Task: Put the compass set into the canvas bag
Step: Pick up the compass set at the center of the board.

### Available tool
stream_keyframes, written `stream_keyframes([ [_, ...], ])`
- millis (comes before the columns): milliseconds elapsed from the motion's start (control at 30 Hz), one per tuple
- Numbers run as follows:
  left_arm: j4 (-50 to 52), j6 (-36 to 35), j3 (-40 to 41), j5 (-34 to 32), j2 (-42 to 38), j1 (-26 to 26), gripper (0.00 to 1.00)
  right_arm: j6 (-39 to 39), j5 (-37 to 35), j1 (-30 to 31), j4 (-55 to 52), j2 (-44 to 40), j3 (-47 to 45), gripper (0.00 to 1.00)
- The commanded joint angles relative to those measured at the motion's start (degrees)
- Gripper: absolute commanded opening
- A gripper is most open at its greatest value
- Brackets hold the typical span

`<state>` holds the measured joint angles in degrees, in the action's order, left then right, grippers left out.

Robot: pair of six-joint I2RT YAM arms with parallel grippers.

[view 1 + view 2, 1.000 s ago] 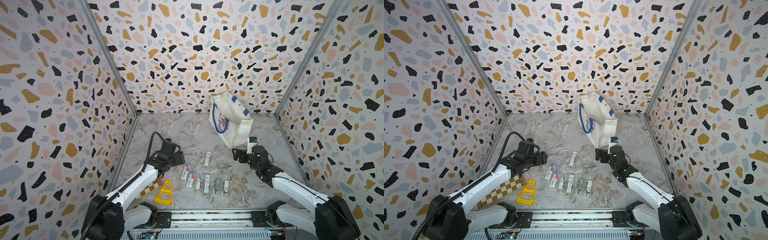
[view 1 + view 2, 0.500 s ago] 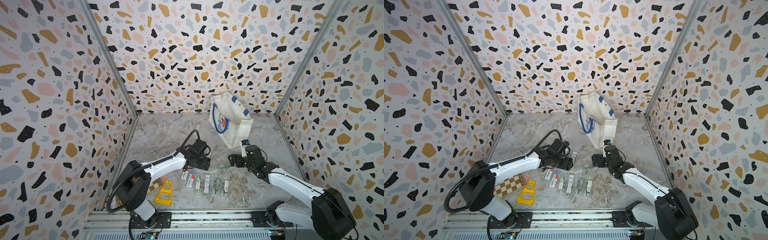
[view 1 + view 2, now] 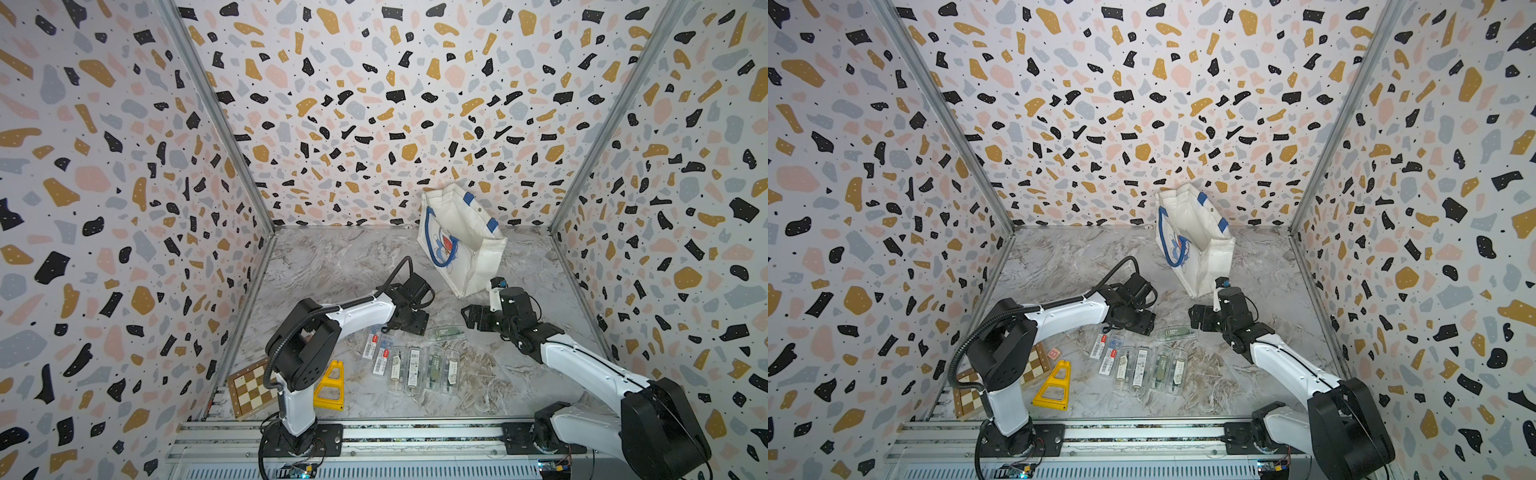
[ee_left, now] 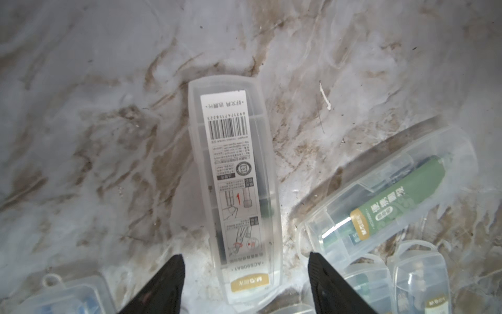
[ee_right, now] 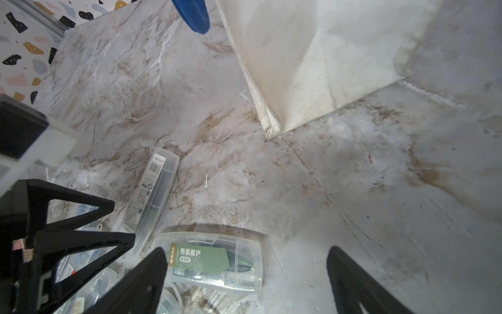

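Observation:
Several clear plastic compass set cases lie near the table's front. One case with a white barcode label lies lengthwise between the fingers of my left gripper, which is open with a gap on each side. In both top views the left gripper covers it. A green-labelled case lies flat between the wide-open fingers of my right gripper, close to one finger. The white canvas bag with blue handles stands tilted at the back, just beyond the right gripper.
A yellow triangular frame and a chessboard lie at the front left beside the left arm's base. Patterned walls close in three sides. The left gripper's black fingers sit close beside the right gripper.
My left arm has swung from the left side to the middle, over the barcode-labelled case, and its jaws have narrowed. The right gripper has shifted slightly toward the front, close to the green-labelled case.

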<state>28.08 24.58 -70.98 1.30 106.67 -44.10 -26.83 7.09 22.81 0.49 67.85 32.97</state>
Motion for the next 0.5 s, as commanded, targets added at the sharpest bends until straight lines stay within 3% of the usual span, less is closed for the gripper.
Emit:
stream_keyframes([
  [0, 0.94, -1.1, -1.85, -0.95, 1.59, -0.28, 0.69, -0.18, 1.39, -0.22, -0.67, -1.03, 0.47, 0.9],
  [467, 0.46, -0.99, -0.98, -5.01, 3.43, -0.73, 0.4, -0.6, 3.36, -0.13, -0.93, 0.78, 3.07, 0.87],
])
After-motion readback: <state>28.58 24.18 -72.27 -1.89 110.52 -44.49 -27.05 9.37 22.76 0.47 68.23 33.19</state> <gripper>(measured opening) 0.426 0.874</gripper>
